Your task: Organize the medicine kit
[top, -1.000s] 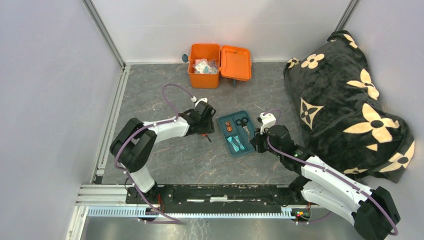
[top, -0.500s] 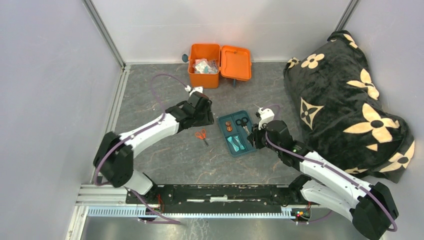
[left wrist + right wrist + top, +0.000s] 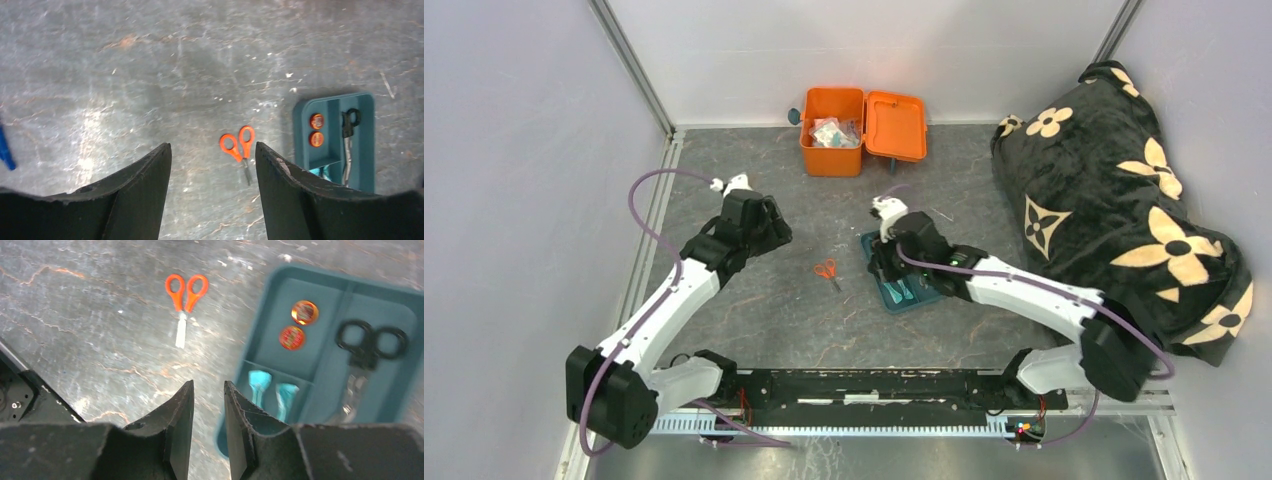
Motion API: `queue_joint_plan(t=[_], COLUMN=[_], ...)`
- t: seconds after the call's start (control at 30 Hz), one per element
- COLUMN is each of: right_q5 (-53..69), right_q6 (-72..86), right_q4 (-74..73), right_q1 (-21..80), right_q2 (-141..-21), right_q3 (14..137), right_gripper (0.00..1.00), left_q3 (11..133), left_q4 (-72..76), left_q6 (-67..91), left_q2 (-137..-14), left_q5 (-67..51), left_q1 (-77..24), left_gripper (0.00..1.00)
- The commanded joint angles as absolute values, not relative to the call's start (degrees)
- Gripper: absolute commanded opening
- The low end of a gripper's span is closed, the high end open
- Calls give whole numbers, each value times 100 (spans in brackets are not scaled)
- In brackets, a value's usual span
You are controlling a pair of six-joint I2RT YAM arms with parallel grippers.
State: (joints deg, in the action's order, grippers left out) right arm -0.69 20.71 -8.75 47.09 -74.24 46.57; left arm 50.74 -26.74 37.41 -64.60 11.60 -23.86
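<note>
Orange medicine kit [image 3: 834, 150], orange-handled scissors [image 3: 826, 270], teal tray [image 3: 362, 150] — and a black blanket [image 3: 1114, 210] patterned with cream flowers.

The left arm [image 3: 669, 300] folds out to the left side, with its elbow low beside its base, and the forearm goes up and inward to the wrist. The left gripper [image 3: 769, 232] points down, and its two dark fingers [image 3: 145, 190] stand wide apart with nothing between them. The right arm [image 3: 1024, 290] bends at the elbow on the right side and reaches toward the middle. The right gripper [image 3: 881, 270] also looks down. Its fingers [image 3: 175, 425] leave only a narrow gap and hold nothing.
</note>
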Motion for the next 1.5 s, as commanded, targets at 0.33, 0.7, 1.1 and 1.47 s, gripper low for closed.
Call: queue_joint_plan(t=[0.33,0.7,1.1,1.47], right_q5=[-479,-633,-767,-990], right_q6=[1999,1853,1635,1587], right_q4=[-1946,-2253,-2502,-2740], right_q1=[5689,5703,5704,5709], right_q2=[-10463,-11256,-11811,-11966], right_q3=[7434,7977,8376,8368], right_gripper=[34,34,34,33], left_q3=[4466,4365,4330,4359], left_q4=[-3288,-3428,-3497,-3498], left_q6=[3698,3902,3929,3913], left_q2=[-5362,-4916,-4873,-4904], left_q5=[1647,2062,1984,2006], left_q1=[-1919,-1872,-1880,-1881], left_gripper=[76,85,85,85])
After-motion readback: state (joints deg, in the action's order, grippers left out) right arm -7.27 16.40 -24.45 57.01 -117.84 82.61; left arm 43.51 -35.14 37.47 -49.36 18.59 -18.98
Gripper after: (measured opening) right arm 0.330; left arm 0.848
